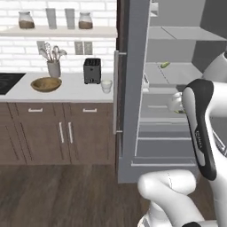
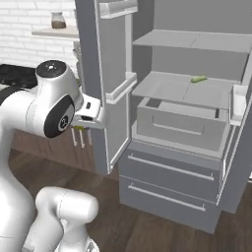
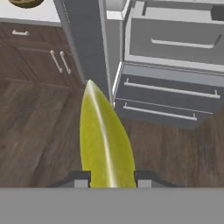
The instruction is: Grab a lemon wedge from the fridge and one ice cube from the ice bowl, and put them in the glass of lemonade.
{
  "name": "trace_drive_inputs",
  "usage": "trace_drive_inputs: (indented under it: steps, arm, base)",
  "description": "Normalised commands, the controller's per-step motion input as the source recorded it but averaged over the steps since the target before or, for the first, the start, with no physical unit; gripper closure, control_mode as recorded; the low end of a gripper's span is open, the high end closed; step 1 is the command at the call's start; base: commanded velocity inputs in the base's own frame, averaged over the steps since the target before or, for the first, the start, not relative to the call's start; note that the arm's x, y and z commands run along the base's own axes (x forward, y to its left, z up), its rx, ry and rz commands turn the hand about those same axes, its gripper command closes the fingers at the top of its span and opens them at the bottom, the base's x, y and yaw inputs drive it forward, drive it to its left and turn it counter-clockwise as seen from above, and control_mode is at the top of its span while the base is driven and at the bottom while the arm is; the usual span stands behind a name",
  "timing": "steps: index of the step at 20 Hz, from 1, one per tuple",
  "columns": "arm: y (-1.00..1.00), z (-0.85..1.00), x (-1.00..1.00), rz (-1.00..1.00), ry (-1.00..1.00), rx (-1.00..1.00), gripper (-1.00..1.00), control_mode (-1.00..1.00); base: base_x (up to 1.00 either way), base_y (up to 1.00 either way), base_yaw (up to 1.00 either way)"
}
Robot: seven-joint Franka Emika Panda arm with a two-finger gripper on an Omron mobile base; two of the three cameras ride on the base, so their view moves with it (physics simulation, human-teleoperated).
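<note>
My gripper (image 3: 109, 177) is shut on a yellow-green lemon wedge (image 3: 105, 140), which sticks out between the two fingertips. The hand hangs over the wood floor in front of the open fridge (image 2: 182, 123); a bit of the wedge (image 2: 78, 128) shows under the hand. A second lemon wedge (image 1: 165, 64) lies on a fridge shelf. On the counter to the left stand the wooden ice bowl (image 1: 46, 84) and the glass of lemonade (image 1: 106, 85), well away from the gripper.
The fridge's open left door (image 1: 133, 88) stands between the hand and the counter (image 1: 71, 94). A black toaster (image 1: 92, 71) sits beside the glass, a grey utensil cup (image 1: 53, 67) behind the bowl. Brown cabinets (image 1: 57, 133) run below.
</note>
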Motion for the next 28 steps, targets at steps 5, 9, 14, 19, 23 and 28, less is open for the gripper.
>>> trace_drive_inputs:
  steps: [5,9,14,19,23,28]
  arm:
    - [0.0,0.0,0.0,0.0,0.0,0.0,1.0,1.0]
    - [0.0,0.0,0.0,0.0,0.0,0.0,1.0,1.0]
    - [0.0,0.0,0.0,0.0,0.0,0.0,1.0,1.0]
    - [0.0,0.0,0.0,0.0,0.0,0.0,1.0,1.0]
    - [0.0,0.0,0.0,0.0,0.0,0.0,1.0,1.0]
    - [0.0,0.0,0.0,0.0,0.0,0.0,1.0,1.0]
  base:
    - [0.08,1.0,0.33]
    - [0.27,0.99,0.42]
    - [0.23,0.87,0.57]
    - [0.9,0.73,0.34]
    - [1.0,0.47,0.12]
    - [1.0,0.12,0.0]
